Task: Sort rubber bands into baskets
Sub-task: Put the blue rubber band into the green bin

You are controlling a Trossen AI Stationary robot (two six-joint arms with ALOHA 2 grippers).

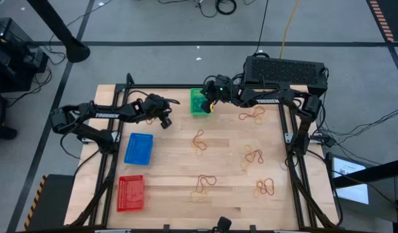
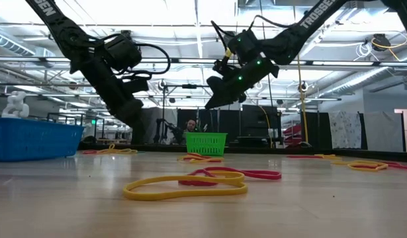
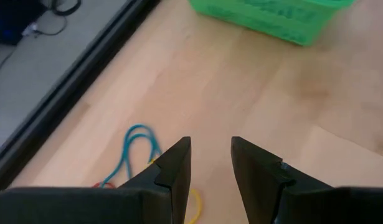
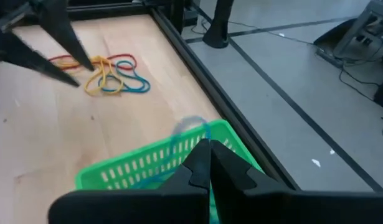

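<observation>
Your right claw point(image 4: 207, 163) hangs over the green basket point(image 1: 199, 101) at the bench's far edge, fingers pinched together on a blue rubber band point(image 4: 190, 127). Your left claw point(image 3: 210, 163) hovers narrowly parted above the bench's far-left area, just over a tangle of bands point(image 3: 141, 140). The blue basket point(image 1: 139, 148) and red basket point(image 1: 131, 193) sit along the left edge.

Your right gripper point(image 1: 210, 103) hangs over the green basket point(image 1: 197, 101), blocking its opening. Left gripper point(image 1: 165, 121) sits at its 9 o'clock, bare desk point(image 1: 179, 149) between. Blue basket point(image 1: 138, 148) and red basket point(image 1: 131, 193) lie unobstructed at 7 o'clock.
</observation>
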